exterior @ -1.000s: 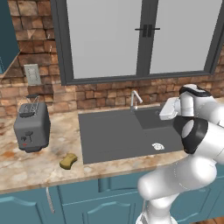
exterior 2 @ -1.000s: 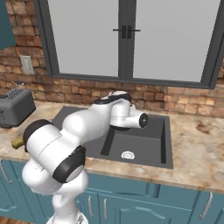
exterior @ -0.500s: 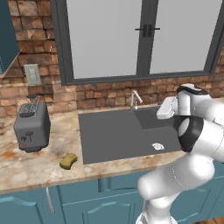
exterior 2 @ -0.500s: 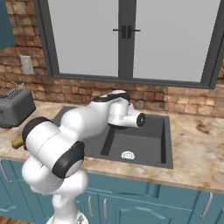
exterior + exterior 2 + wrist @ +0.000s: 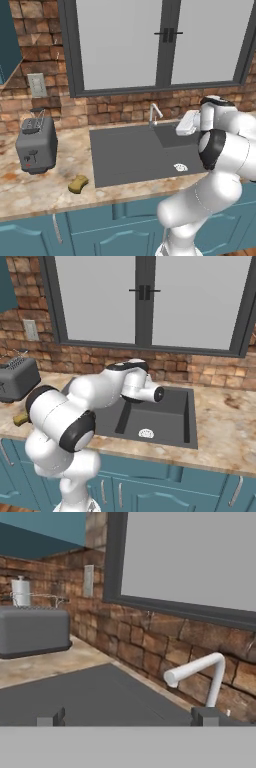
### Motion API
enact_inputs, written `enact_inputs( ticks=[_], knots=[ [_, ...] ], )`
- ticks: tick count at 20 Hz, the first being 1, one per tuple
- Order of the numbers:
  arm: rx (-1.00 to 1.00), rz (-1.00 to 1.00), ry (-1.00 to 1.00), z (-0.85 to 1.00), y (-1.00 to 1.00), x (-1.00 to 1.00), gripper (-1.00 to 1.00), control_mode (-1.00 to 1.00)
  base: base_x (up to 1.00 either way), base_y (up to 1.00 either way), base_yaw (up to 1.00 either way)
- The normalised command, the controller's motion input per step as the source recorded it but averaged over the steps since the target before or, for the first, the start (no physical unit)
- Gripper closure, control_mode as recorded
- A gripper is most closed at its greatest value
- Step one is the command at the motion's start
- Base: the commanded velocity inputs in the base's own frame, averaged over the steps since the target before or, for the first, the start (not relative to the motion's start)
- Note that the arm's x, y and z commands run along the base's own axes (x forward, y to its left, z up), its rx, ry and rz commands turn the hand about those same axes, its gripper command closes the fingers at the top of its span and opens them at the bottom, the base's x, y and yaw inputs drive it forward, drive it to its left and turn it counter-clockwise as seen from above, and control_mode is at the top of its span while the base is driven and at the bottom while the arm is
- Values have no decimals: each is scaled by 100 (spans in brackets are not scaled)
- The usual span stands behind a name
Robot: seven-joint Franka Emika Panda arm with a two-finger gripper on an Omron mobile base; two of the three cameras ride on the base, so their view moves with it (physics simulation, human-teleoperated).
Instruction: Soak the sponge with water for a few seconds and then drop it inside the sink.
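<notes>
1. While the white arm's two-finger gripper [image 5: 128, 718] hangs over the wide dark grey recessed sink [image 5: 131, 155], its jaws stand wide apart and hold nothing; in the hand view the two dark finger tips sit far from each other, with bare basin between them.
2. In the left base view, the small mustard-yellow rounded sponge [image 5: 78, 184] lies on the marbled tan worktop [image 5: 45, 190], just off the sink's corner at about 8 o'clock from the basin's middle, and at about 4 o'clock from the boxy grey toaster [image 5: 36, 145]. It is well apart from the hand.
3. At the basin's 12 o'clock edge stands the slim silver curved faucet [image 5: 154, 114]; the hand view looks across the basin toward its spout [image 5: 195, 669]. No stream of water can be seen at the spout.
4. By my reading the task is at its very start: the sponge is not yet picked up, nothing is soaked, and the small white round drain [image 5: 180, 167] lies bare.
5. The next move, as I judge it, calls for the hand to swing to the sponge, descend with jaws spread and close across the soft block. The faucet must also be running.
</notes>
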Motion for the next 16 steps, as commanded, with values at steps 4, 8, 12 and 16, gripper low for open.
enact_inputs(
  ticks=[4, 8, 12, 16],
  knots=[
    [2, 0, -5, -8, 0, 6, -100, -100, 0, 0, 0],
    [3, 0, -5, -17, 0, 9, -100, -100, 0, 0, 0],
    [1, 0, -4, -20, 0, 11, -100, -100, 0, 0, 0],
    [0, 0, -1, -10, 2, 13, -100, -100, 0, 0, 0]
  ],
)
